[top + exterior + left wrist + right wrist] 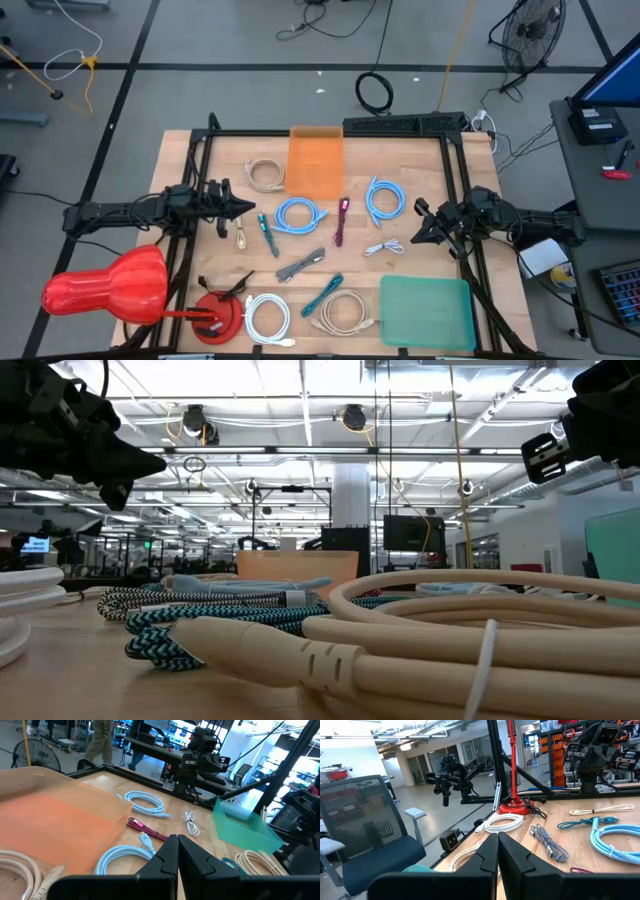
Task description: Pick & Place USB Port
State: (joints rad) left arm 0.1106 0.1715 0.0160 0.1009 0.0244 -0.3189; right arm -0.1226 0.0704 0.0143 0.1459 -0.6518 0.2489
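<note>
Beige cable (420, 650) lies nearest, coiled beside the teal bin (427, 312). Both grippers hover clenched and empty: left gripper (246, 208) near the orange bin (316, 160), right gripper (420, 209) opposite. Between them lie two blue cables (299, 215) (coiled), a magenta USB cable (341, 220) and a white cable (383, 247) on the bench (420, 265).

No readable text, labels, brands or numbers anywhere. Bright screens in the room behind the counter (400, 250) too far and too blurred to make out. Nothing printed on the orange bin (315, 160), the green bin (425, 310) or the cables.
</note>
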